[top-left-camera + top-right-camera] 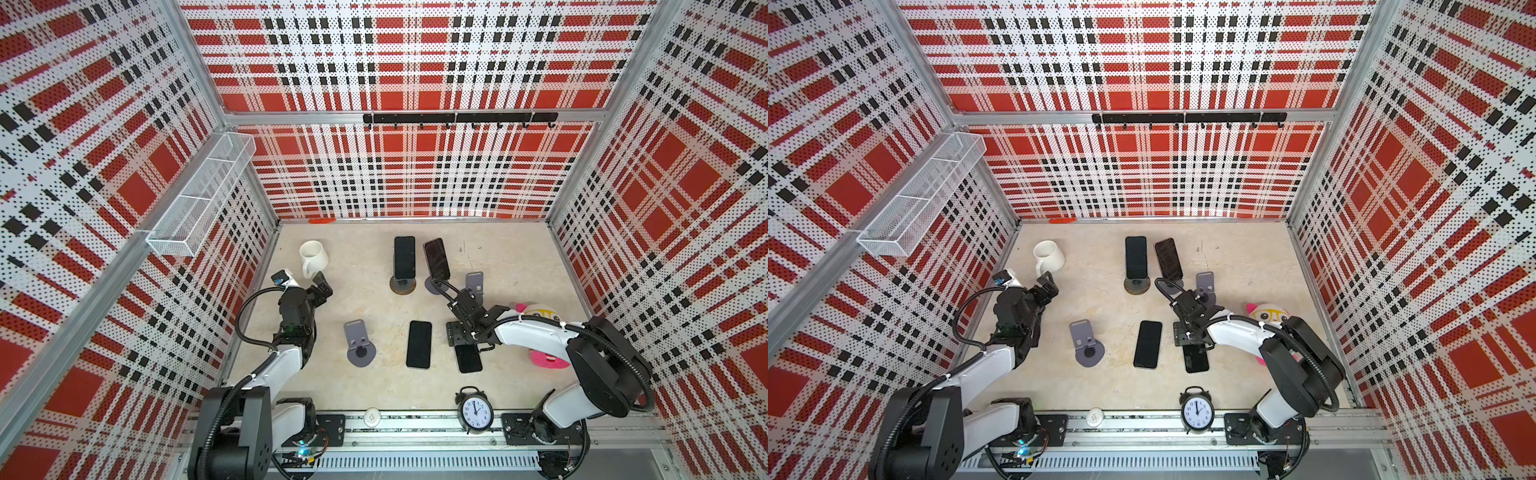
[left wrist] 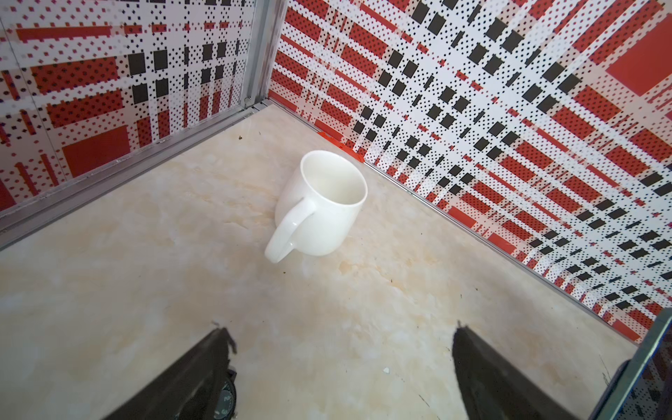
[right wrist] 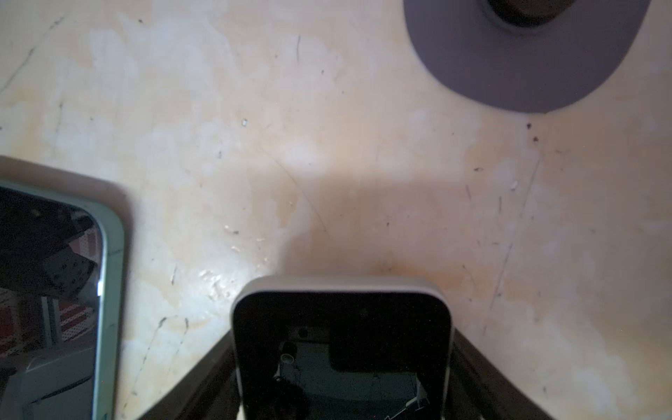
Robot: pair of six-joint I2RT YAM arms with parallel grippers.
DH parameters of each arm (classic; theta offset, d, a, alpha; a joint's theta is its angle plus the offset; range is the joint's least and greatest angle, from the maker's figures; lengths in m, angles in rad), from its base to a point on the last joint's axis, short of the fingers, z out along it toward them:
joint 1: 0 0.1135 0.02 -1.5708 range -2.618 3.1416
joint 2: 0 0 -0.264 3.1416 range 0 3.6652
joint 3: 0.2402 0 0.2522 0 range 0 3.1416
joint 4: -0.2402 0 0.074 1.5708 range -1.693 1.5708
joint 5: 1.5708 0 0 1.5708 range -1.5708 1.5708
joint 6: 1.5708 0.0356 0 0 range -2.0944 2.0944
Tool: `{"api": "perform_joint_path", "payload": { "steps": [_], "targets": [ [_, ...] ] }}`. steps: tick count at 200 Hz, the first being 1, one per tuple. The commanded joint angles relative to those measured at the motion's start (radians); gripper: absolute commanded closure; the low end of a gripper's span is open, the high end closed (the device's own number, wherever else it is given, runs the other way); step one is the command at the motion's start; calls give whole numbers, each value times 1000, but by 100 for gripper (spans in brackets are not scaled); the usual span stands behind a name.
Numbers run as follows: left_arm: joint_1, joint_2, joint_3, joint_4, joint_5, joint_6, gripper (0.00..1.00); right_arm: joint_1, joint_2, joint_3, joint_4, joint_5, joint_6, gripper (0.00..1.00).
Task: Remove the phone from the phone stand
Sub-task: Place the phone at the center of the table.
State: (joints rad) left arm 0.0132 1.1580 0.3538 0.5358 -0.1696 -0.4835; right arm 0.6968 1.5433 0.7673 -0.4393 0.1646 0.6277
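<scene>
Top views first: the right claw [image 1: 466, 340] is down low at 4 o'clock on the desk [image 1: 519, 266], sitting right over the phone [image 1: 468, 359]. That phone lies flat and is well off the empty stand [image 1: 474, 282], which is up at 1 o'clock. Just on the phone's 9 o'clock side a second phone [image 1: 419, 344] lies flat too, apart from it. At 12 o'clock a rear phone [image 1: 404, 257] and a skewed phone [image 1: 436, 258] stand propped up side by side. There's a spare stand [image 1: 358, 343] at 7 o'clock, an alarm clock [image 1: 475, 411] at 5 and a plush toy [image 1: 544, 320] at 3, half hidden behind the right arm. In a top view the left claw [image 1: 1047, 284] hangs at 9 o'clock, close to the mug [image 1: 1048, 253]. Over to the left wrist: jaws spread wide with nothing between them, bare desk below, and the white mug ahead with its handle turned towards the claw. Now the right wrist: the phone's end pokes out between the fingers [image 3: 476, 374], screen up. They hug both long edges, but pinching or just clear of them, I can't tell. The second phone's corner lies alongside, and a grey base [image 3: 527, 62] sits beyond. I can't tell whose base it is.
</scene>
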Motion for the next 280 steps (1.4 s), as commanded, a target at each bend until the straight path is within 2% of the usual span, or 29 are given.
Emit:
{"api": "perform_joint_path", "payload": {
  "steps": [1,35,76,114,152,174,184,200,224,247,264,280],
  "targets": [
    [7,-11,-13,27,-11,21,2,11,-12,-5,28,15,23,21],
    [7,-4,-11,27,-15,22,2,18,-23,-22,41,28,39,17],
    [7,-2,-10,27,-17,22,2,23,-53,-61,80,38,73,16],
    [-1,-34,-13,23,4,9,2,24,-141,-27,92,75,7,14],
    [-10,-96,5,-2,-5,-2,2,23,-229,18,92,200,-35,7],
    [-26,-129,20,-38,4,-44,2,23,-269,49,94,324,-67,3],
    [-36,-153,34,-59,20,-72,2,23,-295,44,137,373,-131,0],
    [-67,-195,50,-63,48,-100,2,23,-350,25,215,456,-189,0],
    [-134,-251,108,-123,30,-92,2,24,-459,-46,403,506,-279,0],
    [-195,-283,156,-190,-14,-67,2,22,-567,-155,655,497,-410,0],
    [-235,-289,176,-197,4,-70,2,1,-618,-237,851,371,-528,0],
    [-252,-281,231,-261,14,-52,2,-37,-611,-226,861,229,-536,0]
  ]
}}
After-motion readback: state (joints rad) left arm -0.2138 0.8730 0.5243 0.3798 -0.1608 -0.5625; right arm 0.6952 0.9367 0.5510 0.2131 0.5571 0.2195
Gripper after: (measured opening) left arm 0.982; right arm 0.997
